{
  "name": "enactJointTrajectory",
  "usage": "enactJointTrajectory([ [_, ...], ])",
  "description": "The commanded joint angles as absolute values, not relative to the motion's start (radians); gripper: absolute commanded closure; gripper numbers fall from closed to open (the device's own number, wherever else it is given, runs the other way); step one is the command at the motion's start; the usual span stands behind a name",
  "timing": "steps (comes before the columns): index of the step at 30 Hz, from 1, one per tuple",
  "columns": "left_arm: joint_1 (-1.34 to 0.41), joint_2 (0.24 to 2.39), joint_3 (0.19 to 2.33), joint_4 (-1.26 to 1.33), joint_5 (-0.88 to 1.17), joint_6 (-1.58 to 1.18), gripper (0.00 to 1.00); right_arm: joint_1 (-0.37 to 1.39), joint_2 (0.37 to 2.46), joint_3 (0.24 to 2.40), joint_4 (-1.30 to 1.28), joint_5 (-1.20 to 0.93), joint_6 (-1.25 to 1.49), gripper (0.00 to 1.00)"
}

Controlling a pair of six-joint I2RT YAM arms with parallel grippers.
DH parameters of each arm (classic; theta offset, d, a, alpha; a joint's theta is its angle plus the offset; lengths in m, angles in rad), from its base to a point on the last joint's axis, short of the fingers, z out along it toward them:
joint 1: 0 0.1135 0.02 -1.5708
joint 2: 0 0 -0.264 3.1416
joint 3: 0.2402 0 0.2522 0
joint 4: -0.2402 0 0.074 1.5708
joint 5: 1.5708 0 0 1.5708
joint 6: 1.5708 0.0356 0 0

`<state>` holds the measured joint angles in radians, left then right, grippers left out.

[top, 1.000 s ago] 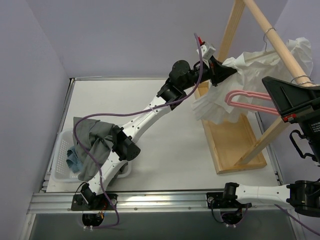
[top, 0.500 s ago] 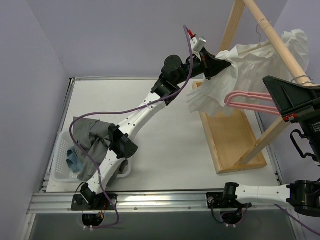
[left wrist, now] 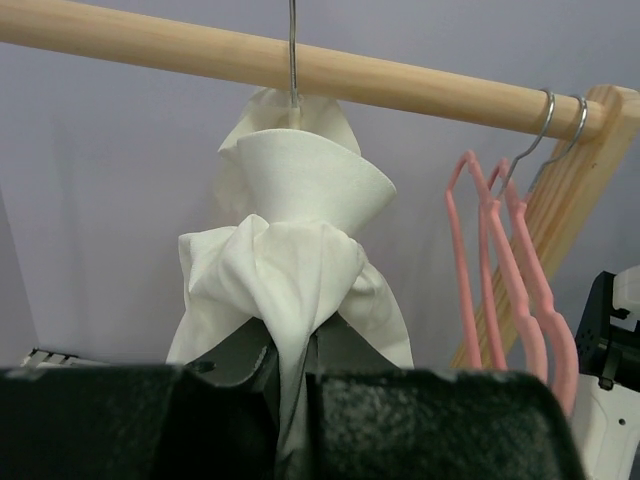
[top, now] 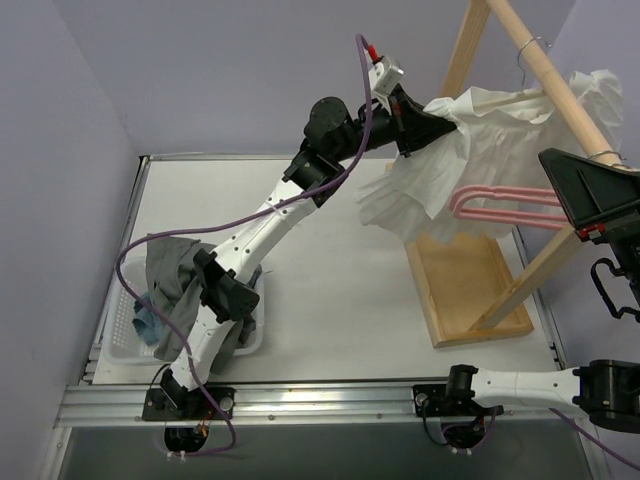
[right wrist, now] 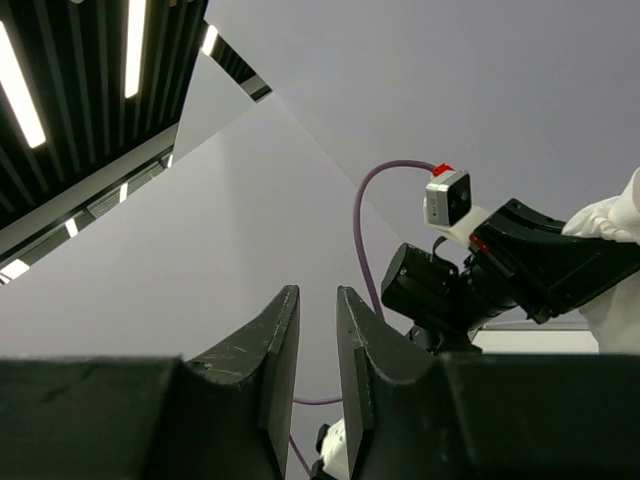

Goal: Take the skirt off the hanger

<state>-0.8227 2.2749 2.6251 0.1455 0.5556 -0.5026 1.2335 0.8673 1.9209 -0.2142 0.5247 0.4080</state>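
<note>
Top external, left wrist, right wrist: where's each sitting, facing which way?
Top external: above and behind the robot, looking down on the white table and wooden rack; left arm and right arm show.
Left wrist: on the left gripper, facing the white skirt hung from the round wooden rail; own fingers pinch it.
Right wrist: on the right gripper, tilted up at the purple wall; own fingers slightly parted, empty.
Shared: top and left wrist both see skirt, rail, pink plastic hangers; right wrist sees the left gripper.

Plain white skirt [top: 440, 170]; pink hangers [top: 505, 191] at three o'clock; pale wooden rail [left wrist: 400, 85]; grey cloth [top: 170, 275] in white basket [top: 120, 330] at eight o'clock; purple cable [right wrist: 358, 230].
</note>
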Motion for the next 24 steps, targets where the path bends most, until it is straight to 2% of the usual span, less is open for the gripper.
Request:
enactJointTrajectory([
  [1,-0.795,2.142,2.573,0.212,0.61,-0.486,0.98,1.249,0.89,1.93,-0.199,0.572,0.379,0.81],
  [6,-0.769,2.06,2.49,0.152,0.658,-0.451,0.98,1.258,0.885,1.919,-0.225,0.609,0.371,0.72],
  [9,-0.752,1.988,2.37,0.176,0.661,-0.443,0.98,1.262,0.877,1.904,-0.233,0.629,0.367,0.66],
  [12,-0.733,1.921,2.278,0.16,0.658,-0.43,0.98,1.27,0.882,1.896,-0.253,0.649,0.354,0.55],
  [13,-0.726,1.901,2.254,0.143,0.65,-0.417,0.98,1.272,0.887,1.898,-0.259,0.672,0.35,0.44],
  [16,-0.716,1.788,2.162,0.016,0.609,-0.358,0.98,1.285,0.908,1.907,-0.288,0.707,0.348,0.32],
  [18,-0.712,1.741,2.097,-0.064,0.581,-0.316,0.98,1.296,0.913,1.896,-0.288,0.715,0.342,0.29],
  [24,-0.701,1.533,1.883,-0.273,0.482,-0.244,0.98,1.312,0.982,1.874,-0.296,0.761,0.302,0.3],
])
